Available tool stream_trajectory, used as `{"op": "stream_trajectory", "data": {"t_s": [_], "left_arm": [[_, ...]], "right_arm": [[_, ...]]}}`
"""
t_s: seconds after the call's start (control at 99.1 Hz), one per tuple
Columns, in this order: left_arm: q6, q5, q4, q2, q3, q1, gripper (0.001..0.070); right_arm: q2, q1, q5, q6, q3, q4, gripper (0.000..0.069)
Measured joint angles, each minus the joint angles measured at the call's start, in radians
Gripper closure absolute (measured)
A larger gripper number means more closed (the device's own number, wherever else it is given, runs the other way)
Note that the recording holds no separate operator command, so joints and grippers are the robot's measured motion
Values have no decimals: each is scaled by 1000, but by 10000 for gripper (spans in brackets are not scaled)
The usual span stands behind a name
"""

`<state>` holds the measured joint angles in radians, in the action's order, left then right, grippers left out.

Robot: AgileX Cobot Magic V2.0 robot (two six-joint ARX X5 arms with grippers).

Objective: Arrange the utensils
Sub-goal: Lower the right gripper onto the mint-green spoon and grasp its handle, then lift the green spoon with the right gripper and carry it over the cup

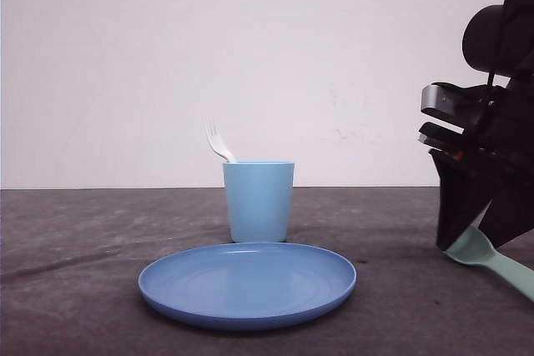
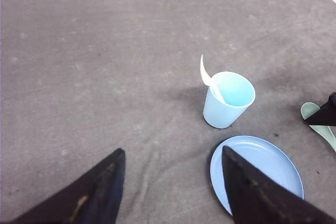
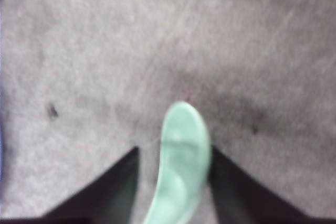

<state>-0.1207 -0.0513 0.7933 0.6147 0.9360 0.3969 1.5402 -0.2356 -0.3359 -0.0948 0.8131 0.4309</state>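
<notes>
A white fork (image 1: 219, 143) stands in the light blue cup (image 1: 259, 202), tines up; the left wrist view shows the fork (image 2: 206, 74) leaning on the cup's rim. At the right of the table lies a mint-green spoon (image 1: 476, 249), handle pointing toward the near right edge. My right gripper (image 1: 474, 239) is down over its bowl, open. The spoon (image 3: 181, 156) sits between the fingers, with a gap on one side (image 3: 174, 150). My left gripper (image 2: 172, 150) hangs open above bare table, holding nothing.
A round blue plate (image 1: 248, 283) lies in front of the cup (image 2: 228, 100) at mid-table. The left wrist view shows the plate's rim (image 2: 262, 145) partly behind one finger. The tabletop is dark grey cloth, and a white wall stands behind it.
</notes>
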Motion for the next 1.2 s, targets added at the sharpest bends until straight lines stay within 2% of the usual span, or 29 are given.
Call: {"op": "stream_trajectory", "data": {"t_s": [0.141,0.202,0.414,0.565,0.717,0.828,0.918,1.009,1.201], "left_arm": [[0,0,0,0,0,0,359],[0,0,0,0,0,0,359],[0,0,-1,0,0,0,359],[0,0,-2,0,0,0,359],[0,0,-12,0,0,0,359],[0,0,-12,0,0,0,359],[0,0,-12,0,0,0,359],[0,0,-12,0,0,0,359],[0,0,-12,0,0,0,359]], "right_arm": [[2,0,0,0,0,6,627],[2,0,-1,-2,0,6,659],[-1,-6,-53,-7,21,6,664],[-32,-34,-128,-24,132,-33,664],[-38,-80,-174,-57,236,-166,664],[-38,-130,-171,-99,245,-340,664],[-38,-174,-122,-119,245,-488,664],[-38,-222,-21,-123,245,-602,664],[-35,-307,193,-122,245,-715,664]]}}
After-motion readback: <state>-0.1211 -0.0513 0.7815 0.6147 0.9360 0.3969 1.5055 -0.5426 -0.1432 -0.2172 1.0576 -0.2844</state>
